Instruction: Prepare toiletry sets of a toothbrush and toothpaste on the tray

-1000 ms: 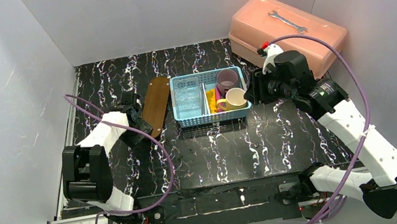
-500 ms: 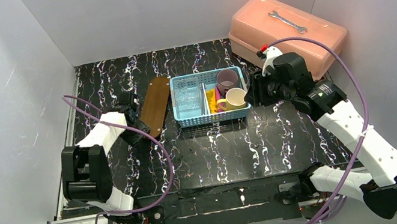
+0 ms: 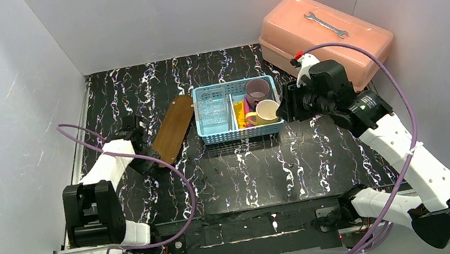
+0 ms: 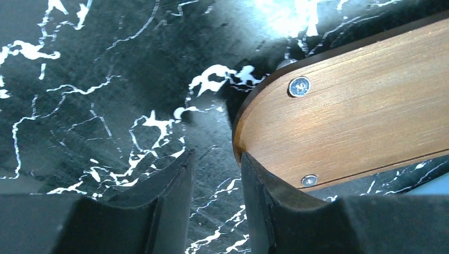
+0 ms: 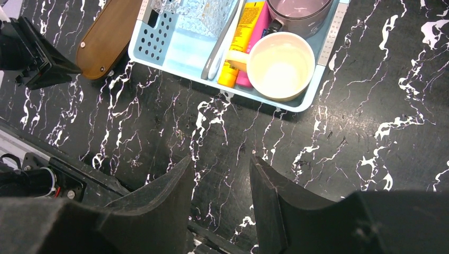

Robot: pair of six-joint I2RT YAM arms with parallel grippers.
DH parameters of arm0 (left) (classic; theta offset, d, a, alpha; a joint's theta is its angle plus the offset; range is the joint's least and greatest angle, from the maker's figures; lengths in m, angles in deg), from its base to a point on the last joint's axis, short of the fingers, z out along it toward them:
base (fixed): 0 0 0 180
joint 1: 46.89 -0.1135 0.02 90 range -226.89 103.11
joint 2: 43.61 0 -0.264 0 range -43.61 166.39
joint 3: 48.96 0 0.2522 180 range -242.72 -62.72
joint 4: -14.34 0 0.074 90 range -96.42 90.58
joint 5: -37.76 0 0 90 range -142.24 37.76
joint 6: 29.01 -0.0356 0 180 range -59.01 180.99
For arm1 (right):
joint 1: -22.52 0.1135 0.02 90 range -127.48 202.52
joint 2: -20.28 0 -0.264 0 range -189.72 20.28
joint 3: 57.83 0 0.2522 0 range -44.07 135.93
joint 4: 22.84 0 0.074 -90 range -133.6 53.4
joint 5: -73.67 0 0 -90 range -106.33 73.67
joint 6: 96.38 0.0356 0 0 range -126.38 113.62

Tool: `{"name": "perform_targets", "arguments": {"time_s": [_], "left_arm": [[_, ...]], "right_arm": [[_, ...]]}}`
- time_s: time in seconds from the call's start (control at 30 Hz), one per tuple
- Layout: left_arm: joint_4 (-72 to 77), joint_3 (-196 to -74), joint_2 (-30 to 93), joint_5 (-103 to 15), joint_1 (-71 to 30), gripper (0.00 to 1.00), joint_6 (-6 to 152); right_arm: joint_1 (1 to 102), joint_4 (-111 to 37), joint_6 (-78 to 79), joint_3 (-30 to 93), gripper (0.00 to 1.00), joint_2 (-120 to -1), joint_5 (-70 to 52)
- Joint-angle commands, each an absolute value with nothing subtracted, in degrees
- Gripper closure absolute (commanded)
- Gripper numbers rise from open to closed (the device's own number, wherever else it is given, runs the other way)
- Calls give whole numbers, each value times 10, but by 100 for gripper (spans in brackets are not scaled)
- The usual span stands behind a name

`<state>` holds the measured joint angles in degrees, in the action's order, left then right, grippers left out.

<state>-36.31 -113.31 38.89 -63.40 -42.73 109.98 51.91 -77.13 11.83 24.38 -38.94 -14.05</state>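
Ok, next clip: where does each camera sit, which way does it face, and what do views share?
Top external: fixed above and behind, looking down over the table; the left arm and right arm show.
Left wrist: on the left arm, looking down past the left fingers at the tray, its rounded end.
Right wrist: on the right arm, looking down past the right fingers at the basket, toothpaste and tray.
Shared: the tray appears in all three.
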Motion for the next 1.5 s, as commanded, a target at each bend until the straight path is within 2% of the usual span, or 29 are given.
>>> {"name": "perform_targets", "arguments": {"time_s": [0.0, 0.33, 0.47, 0.77, 1.03, 1.47], "left_arm": [[-416, -1108, 342, -651, -450, 64, 1084], [-439, -1078, 304, -617, -542, 64, 1060], [-423, -1069, 291, -572, -565, 68, 1054], [-411, -1083, 250, -491, -566, 67, 1057], [-372, -1095, 278, -396, -563, 67, 1074], [-350, -1152, 368, -412, -514, 67, 1098]], "right_arm": [[523, -748, 124, 238, 49, -383, -125], [525, -739, 128, 226, 49, -375, -114], [526, -738, 128, 220, 49, -370, -112], [526, -742, 126, 214, 49, -356, -109], [527, -740, 125, 209, 49, -355, -104], [527, -747, 117, 205, 49, -354, -110]]}}
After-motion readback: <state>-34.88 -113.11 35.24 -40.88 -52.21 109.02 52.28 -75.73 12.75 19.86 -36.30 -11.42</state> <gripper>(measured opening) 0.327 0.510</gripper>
